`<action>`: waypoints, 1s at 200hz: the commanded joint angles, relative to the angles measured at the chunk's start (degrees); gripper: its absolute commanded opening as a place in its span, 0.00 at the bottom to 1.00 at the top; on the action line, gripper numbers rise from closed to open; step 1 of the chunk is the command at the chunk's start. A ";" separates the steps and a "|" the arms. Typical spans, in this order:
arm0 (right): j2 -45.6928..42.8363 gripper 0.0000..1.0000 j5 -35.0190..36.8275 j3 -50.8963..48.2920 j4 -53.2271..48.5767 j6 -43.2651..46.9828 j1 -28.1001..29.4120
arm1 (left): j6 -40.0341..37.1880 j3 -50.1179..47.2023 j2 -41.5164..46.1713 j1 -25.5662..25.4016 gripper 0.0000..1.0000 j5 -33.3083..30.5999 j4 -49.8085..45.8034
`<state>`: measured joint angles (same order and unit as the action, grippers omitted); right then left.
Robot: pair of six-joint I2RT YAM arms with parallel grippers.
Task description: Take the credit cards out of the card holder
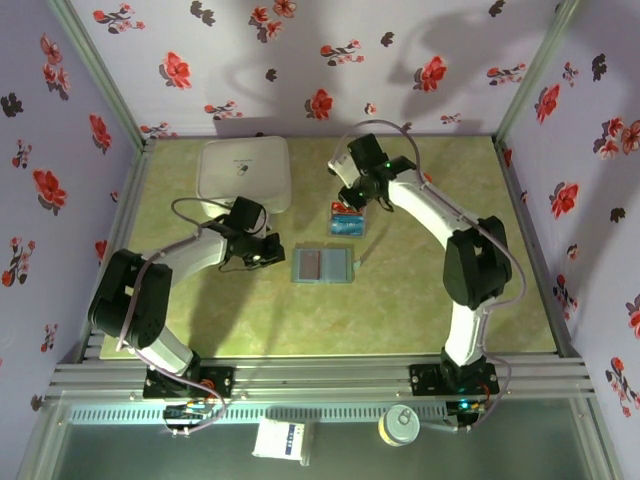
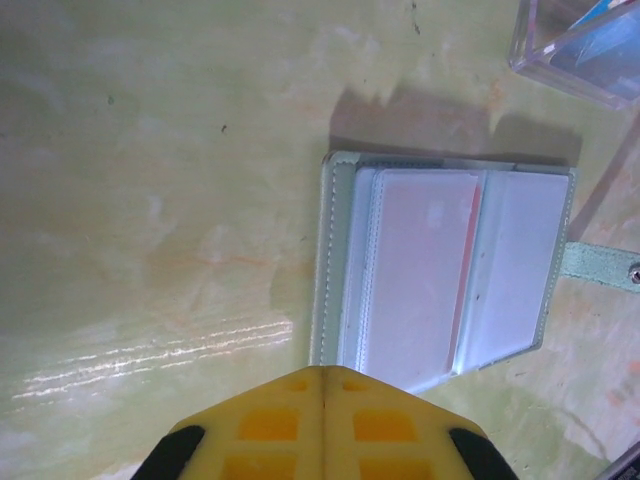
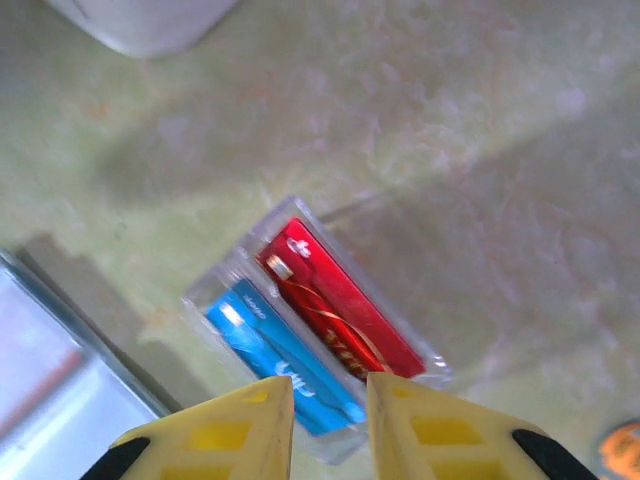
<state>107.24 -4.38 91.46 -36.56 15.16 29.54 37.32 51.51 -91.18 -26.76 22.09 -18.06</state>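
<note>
From my right wrist camera, the right claw [image 3: 330, 388] hovers over a clear plastic tray [image 3: 240, 262]. Its two yellow fingers are parted by a narrow gap and hold nothing. Two packaged items lie side by side in that tray: a red one [image 3: 340, 300] and a blue one [image 3: 275, 355]. The blue item's near end sits directly below the gap between the fingers. The card holder [image 2: 445, 265] lies open and flat on the green table [image 2: 150, 200], just beside the tray on the side nearer the arm bases. The left claw [image 2: 325, 390] is fully closed and empty, its tip close by one corner of the holder; I cannot tell whether it touches. I judge the removal step not yet begun, with the card still in the holder. A reddish edge shows through one frosted sleeve [image 2: 420, 270], and I take that to be the card. My next move calls for lifting the right claw clear of the tray, then checking that sleeve.
</note>
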 commanded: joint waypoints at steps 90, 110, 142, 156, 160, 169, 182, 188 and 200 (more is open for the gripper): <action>-13.89 0.23 -9.67 -23.32 16.56 -52.55 6.24 | 2.35 -1.23 0.08 -2.81 0.10 1.95 3.69; -14.35 0.26 -10.73 -25.73 17.82 -54.38 7.44 | 2.50 -1.06 -0.57 -3.48 0.09 1.67 3.52; -15.49 0.29 -11.22 -30.30 22.70 -59.00 9.01 | 2.67 -0.84 -1.40 -4.47 0.07 0.50 3.64; -15.11 0.30 -11.60 -31.36 24.00 -60.00 9.76 | 2.74 -0.76 -1.94 -4.78 0.05 0.16 3.66; -15.04 0.30 -11.70 -31.54 24.22 -60.19 9.97 | 2.84 -0.78 -2.09 -4.85 0.04 0.03 3.66; -14.72 0.31 -11.78 -31.95 24.79 -60.65 10.54 | 3.03 -0.75 -2.62 -4.96 0.01 -0.05 3.69; -14.35 0.31 -12.07 -32.47 25.92 -61.39 11.37 | 2.97 -0.79 -3.38 -5.30 0.00 -0.11 3.50; -14.13 0.32 -12.29 -32.66 26.38 -61.70 11.80 | 2.96 -0.86 -3.56 -5.44 0.00 -0.27 3.41; -13.52 0.33 -12.44 -32.77 26.93 -62.17 12.46 | 3.00 -1.21 -3.72 -5.58 0.00 -0.51 3.42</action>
<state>93.69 -15.55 59.61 -13.23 -44.14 40.42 39.94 50.46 -93.80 -31.77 22.72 -14.70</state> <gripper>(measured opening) 0.319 0.050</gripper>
